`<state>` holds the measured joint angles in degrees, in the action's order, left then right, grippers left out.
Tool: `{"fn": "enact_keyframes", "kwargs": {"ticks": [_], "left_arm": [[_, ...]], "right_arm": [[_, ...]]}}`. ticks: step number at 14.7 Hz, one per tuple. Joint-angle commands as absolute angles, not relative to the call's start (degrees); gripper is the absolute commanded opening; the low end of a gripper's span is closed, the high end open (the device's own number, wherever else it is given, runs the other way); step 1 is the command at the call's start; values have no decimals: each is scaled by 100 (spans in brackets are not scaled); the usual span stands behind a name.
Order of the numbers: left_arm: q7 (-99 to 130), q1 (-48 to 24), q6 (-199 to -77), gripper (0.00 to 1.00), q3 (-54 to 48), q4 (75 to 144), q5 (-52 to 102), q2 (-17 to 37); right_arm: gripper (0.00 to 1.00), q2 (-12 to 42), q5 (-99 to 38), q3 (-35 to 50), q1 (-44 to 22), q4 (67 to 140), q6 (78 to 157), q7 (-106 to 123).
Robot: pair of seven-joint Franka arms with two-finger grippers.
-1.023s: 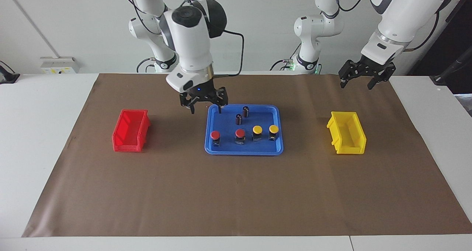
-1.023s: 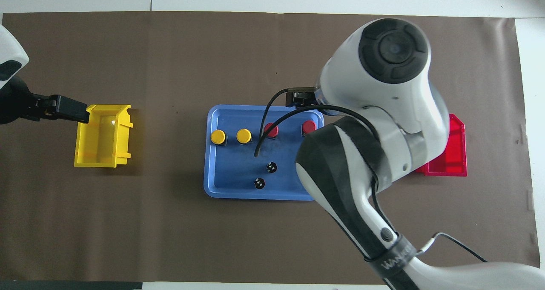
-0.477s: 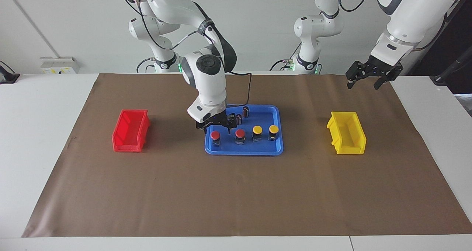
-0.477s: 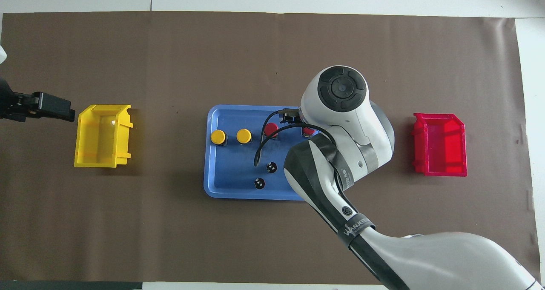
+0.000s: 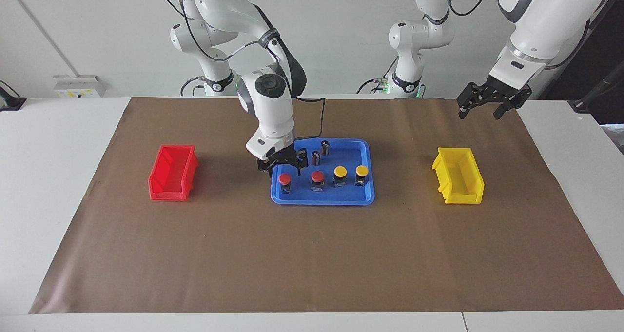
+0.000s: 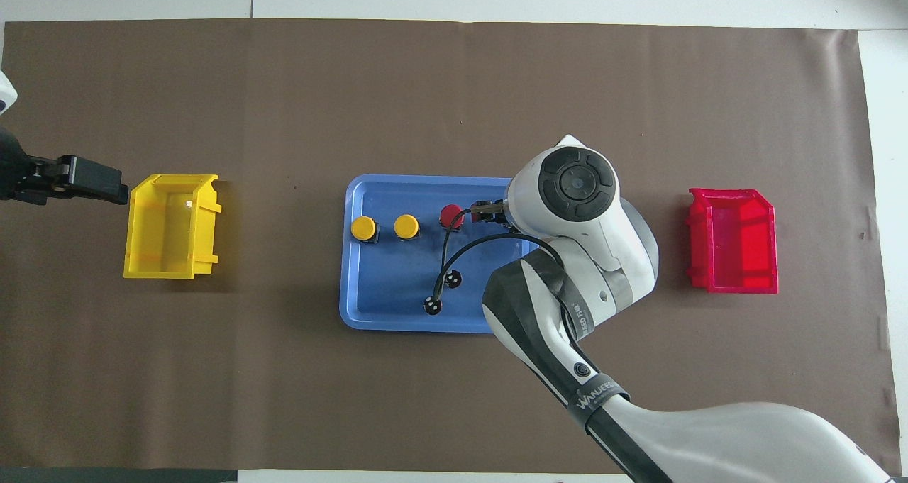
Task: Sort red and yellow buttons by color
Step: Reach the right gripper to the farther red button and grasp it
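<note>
Four buttons stand in a row in the blue tray (image 5: 321,201). The two red buttons (image 5: 284,178) (image 5: 317,177) are toward the right arm's end, the two yellow buttons (image 5: 340,171) (image 5: 361,170) toward the left arm's end. My right gripper (image 5: 285,168) is open, low over the end red button, its fingers either side of the cap; contact cannot be told. In the overhead view its wrist hides that button; the other red button (image 6: 450,215) and both yellow buttons (image 6: 364,228) (image 6: 406,225) show. My left gripper (image 5: 484,107) waits open in the air beside the yellow bin (image 5: 458,176).
Two dark cylinders (image 5: 324,146) (image 5: 316,157) with silvery tops stand in the tray, nearer to the robots than the buttons. A red bin (image 5: 173,172) sits on the brown paper toward the right arm's end. The right arm's black cable (image 6: 447,256) hangs over the tray.
The right gripper has come down from above the tray's corner to the end red button. The left gripper has drifted a little away from the yellow bin.
</note>
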<state>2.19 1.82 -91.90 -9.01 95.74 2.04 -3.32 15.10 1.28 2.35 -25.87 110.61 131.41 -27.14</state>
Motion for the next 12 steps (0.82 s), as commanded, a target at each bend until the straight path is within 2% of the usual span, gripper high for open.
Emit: {"fn": "enact_keyframes", "kwargs": {"ticks": [1, 3, 5, 10, 11, 12], "left_arm": [[325, 149, -9605, 100, -896, 10133, 264, -668], [334, 149, -9729, 100, -905, 10291, 264, -764], [351, 114, -9703, 100, -905, 10292, 264, -765], [343, 53, -9764, 100, -914, 10336, 264, -773], [360, 18, -9878, 100, -923, 10362, 264, -756], [482, -261, -10253, 100, -932, 10510, 264, -686]], "right_arm": [[90, 1590, 316, 272, -2531, 11180, 13386, -2637], [88, 1617, 360, 272, -2523, 11188, 13447, -2619], [78, 1617, 360, 272, -2514, 11180, 13456, -2619], [22, 1652, 326, 272, -2461, 10961, 13308, -2654], [15, 1652, 299, 272, -2444, 10673, 13020, -2654], [15, 1652, 299, 272, -2382, 10278, 12529, -2628]]}}
